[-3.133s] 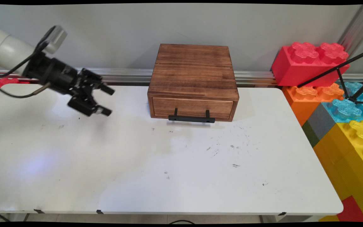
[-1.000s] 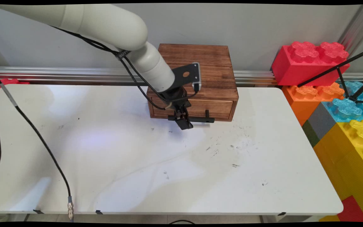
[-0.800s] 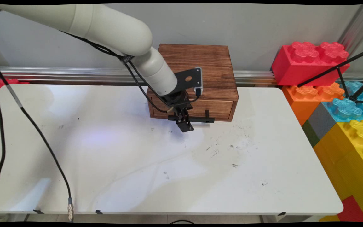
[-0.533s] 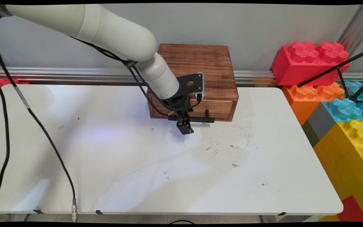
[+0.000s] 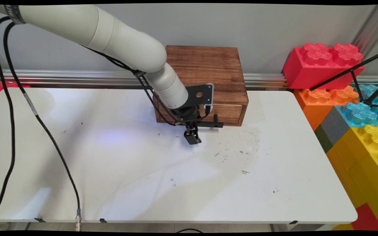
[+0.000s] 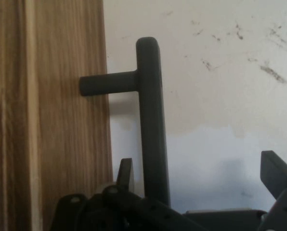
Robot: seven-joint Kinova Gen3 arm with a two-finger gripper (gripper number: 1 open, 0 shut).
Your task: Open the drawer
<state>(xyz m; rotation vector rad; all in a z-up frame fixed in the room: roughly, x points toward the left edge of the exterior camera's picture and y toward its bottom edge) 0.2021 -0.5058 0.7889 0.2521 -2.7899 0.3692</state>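
- The black two-finger gripper (image 5: pixel 192 137) hung over the black bar handle (image 5: pixel 208 124) of the dark-stained wooden drawer box (image 5: pixel 205 75), at the handle's left end.
- In the hand view its 2 fingers were spread, 1 fingertip (image 6: pixel 125 174) between the drawer front (image 6: pixel 61 120) and the bar (image 6: pixel 150 120), the other well out at 4 o'clock; neither pinched the bar.
- The box sat at 12 o'clock on the white table (image 5: pixel 143 180), against the wall, its drawer looking shut.
- Judged by look, the handle is stiff and smooth, best taken across the bar between its 2 posts; the box seems heavy enough to stay put.
- Big coloured plastic building blocks (image 5: pixel 323 65) stood at 3 o'clock.
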